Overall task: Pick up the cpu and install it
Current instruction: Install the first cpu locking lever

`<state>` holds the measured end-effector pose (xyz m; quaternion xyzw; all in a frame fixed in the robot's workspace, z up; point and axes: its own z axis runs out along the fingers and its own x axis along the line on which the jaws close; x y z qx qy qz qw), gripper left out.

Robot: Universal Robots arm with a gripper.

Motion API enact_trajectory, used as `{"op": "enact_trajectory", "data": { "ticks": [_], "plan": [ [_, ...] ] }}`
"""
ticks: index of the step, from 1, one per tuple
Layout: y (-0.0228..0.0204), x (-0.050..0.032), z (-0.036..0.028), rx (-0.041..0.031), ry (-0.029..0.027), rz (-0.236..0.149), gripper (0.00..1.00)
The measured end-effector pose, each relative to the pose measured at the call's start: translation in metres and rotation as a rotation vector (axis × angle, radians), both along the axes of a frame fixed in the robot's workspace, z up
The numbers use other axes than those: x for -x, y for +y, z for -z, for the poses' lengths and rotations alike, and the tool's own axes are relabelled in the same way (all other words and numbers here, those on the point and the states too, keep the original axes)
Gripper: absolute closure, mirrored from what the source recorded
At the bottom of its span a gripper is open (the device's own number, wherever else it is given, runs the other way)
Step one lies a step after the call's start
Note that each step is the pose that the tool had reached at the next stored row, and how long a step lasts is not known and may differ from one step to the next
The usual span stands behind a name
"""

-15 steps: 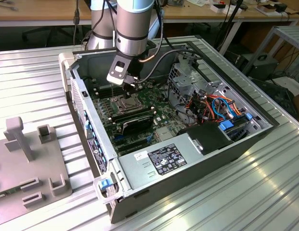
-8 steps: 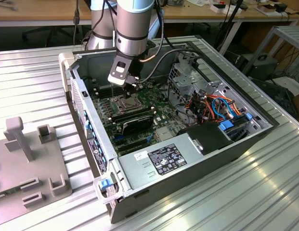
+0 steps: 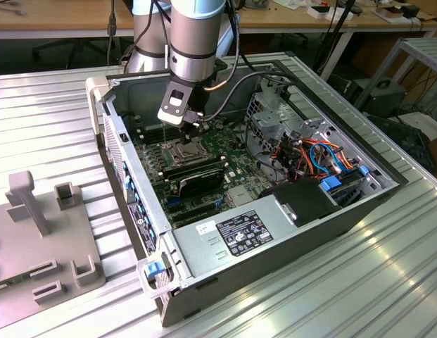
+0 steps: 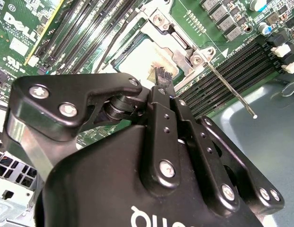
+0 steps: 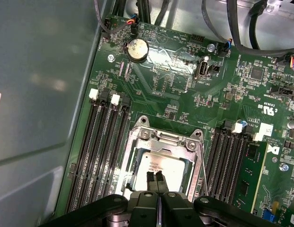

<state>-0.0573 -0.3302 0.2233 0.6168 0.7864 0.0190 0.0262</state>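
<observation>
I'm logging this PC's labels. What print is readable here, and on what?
On the power supply sticker: fine print, illegible.
On the motherboard: white markings and a logo, nothing safely quotable.
On the cpu: faint marks, illegible.
On the gripper housing: white lettering, cut off.

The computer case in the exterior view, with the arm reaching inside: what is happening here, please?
A robot arm reaches down into the open computer case. Its tool is just above the socket frame on the motherboard. The cpu already lies inside that frame, with its grey metal top facing up. The tool's fingers are closed together, and nothing is held between them.
</observation>
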Motion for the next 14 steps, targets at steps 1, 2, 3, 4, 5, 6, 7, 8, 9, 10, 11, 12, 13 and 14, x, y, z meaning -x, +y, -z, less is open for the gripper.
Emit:
{"op": "enact_trajectory", "data": {
  "ticks": [1,2,3,4,5,6,7,8,9,10,11,12,13,14],
  "plan": [
    [0.0,0.0,0.0,0.0001,0.0,0.0,0.89],
    [0.0,0.0,0.0,0.0,0.0,0.0,0.89],
    [0.0,0.0,0.0,0.0,0.0,0.0,0.89],
    [0.0,0.0,0.0,0.0,0.0,0.0,0.89],
    [0.0,0.0,0.0,0.0001,0.0,-0.001,0.89],
    [0.0,-0.0001,0.0001,0.0,0.0,-0.005,0.89],
    [0.0,-0.0001,0.0001,0.0001,0.0,-0.009,0.89],
    [0.0,-0.0001,0.0002,0.0,-0.0001,-0.015,0.89],
    [0.0,-0.0001,0.0002,0.0,-0.0001,-0.021,0.89],
    [0.0,-0.0001,0.0003,-0.0001,0.0,-0.037,0.89],
    [0.0,-0.0001,0.0005,0.0,-0.0001,-0.058,0.89],
    [0.0,-0.0001,0.0005,0.0,0.0,-0.068,0.89],
    [0.0,-0.0001,0.0006,0.0,0.0,-0.079,0.89],
    [0.0,-0.0001,0.0006,0.0001,0.0,-0.095,0.89]
  ]
}}
